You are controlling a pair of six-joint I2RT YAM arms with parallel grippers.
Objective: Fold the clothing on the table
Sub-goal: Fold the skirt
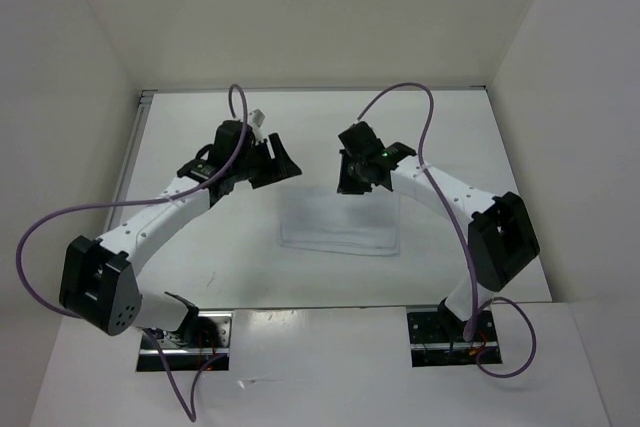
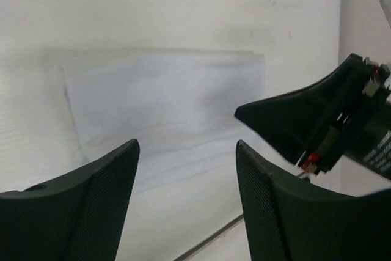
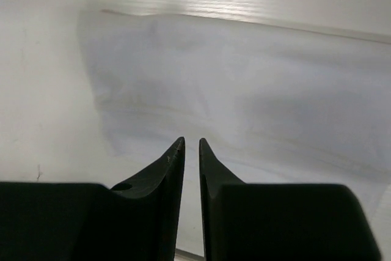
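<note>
From my station the table reads as a glossy white rectangle, with a thin metal edge along its far side and down its left. One thing lies on it: the clothing, a thin plain white piece lying folded over near the middle, roughly rectangular, its sides about square with the table's. Glossy surface shows all round the clothing, and none of its edges reaches the metal edge. Through the left wrist camera the clothing lies flush on the surface with a straight far hem and soft shallow creases. The right wrist camera shows corners of the clothing and faint wrinkles across it, with glare on the table just beyond.
</note>
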